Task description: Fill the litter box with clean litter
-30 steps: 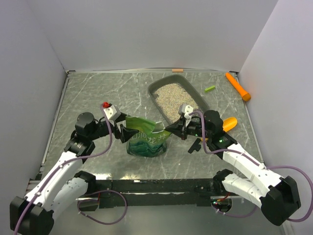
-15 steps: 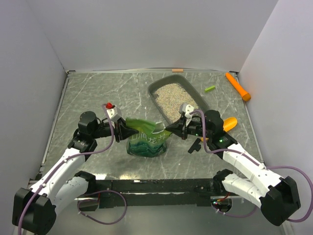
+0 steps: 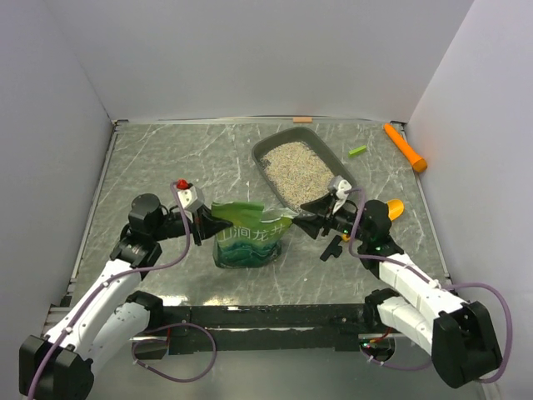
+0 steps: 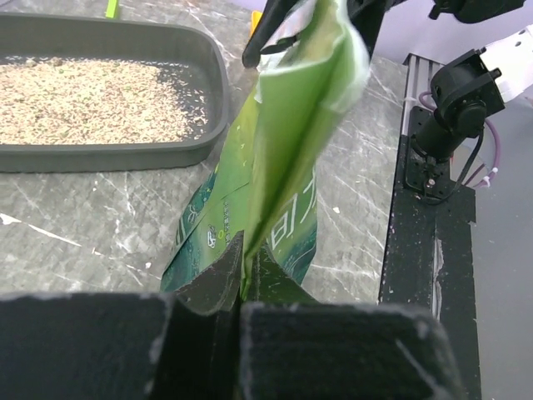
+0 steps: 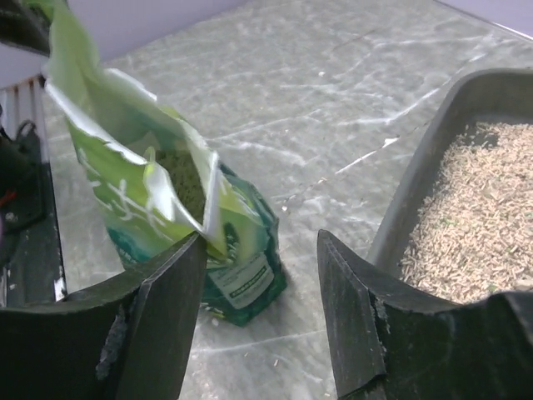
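The litter box is a dark grey tray at the back centre, holding pale clean litter. A crinkled green bag stands upright in front of it with its top open. My left gripper is shut on the bag's left top edge, and the left wrist view shows the green film pinched between the jaws of the gripper. My right gripper is open at the bag's right top edge. In the right wrist view it frames the bag, with the litter box and litter at right.
An orange scoop lies at the back right corner, with a small green piece near it. An orange-yellow object sits beside my right arm. White walls close in the table on three sides. A black rail runs along the near edge.
My left gripper closed on the bag's left top edge. My right gripper opened, let go of the bag's right edge and drew back to the right.
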